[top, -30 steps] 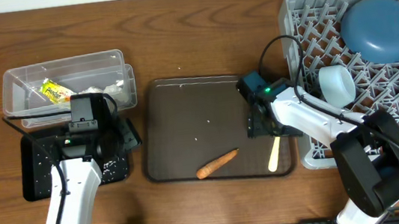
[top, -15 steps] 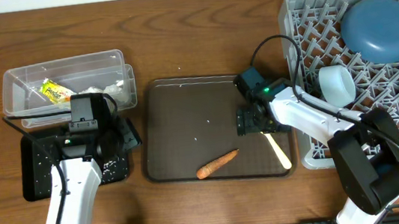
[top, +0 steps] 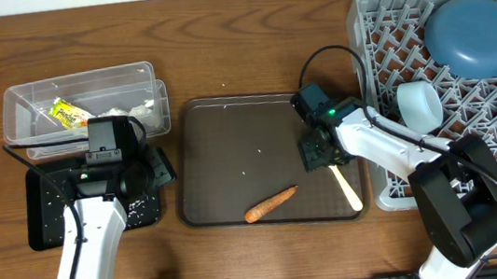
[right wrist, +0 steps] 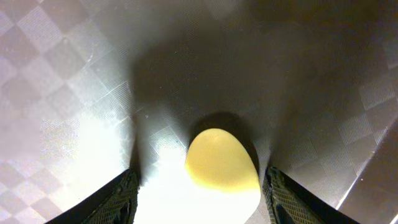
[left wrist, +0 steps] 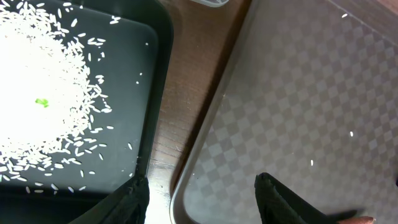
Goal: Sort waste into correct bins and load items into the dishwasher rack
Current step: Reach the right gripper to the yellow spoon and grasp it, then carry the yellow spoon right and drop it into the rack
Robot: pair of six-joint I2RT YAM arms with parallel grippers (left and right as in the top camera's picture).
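Observation:
The cream spoon [top: 347, 187] lies on the brown tray [top: 231, 151] near its right edge. Its bowl [right wrist: 222, 162] sits between my open right gripper's [right wrist: 199, 199] fingers, not gripped. That gripper [top: 318, 153] hovers low over the spoon's upper end. An orange carrot piece [top: 270, 205] lies on the tray's lower middle. My left gripper [left wrist: 202, 199] is open and empty, straddling the gap between the black tray [left wrist: 74, 93] holding rice [left wrist: 43, 93] and the brown tray. The clear tub [top: 85, 102] holds the yellow-green wrapper [top: 67, 112] and white paper. The grey rack [top: 454, 88] holds the blue bowl [top: 471, 34] and white cups [top: 418, 106].
A few rice bits [left wrist: 351, 133] lie on the brown tray. The rack's left wall [top: 367, 88] stands just right of my right gripper. A black cable [top: 343, 58] loops above the right gripper.
The spoon turned from leaning right to leaning left on the tray. My right gripper shifted left, then settled slightly right over the spoon's upper end. The left arm has not moved.

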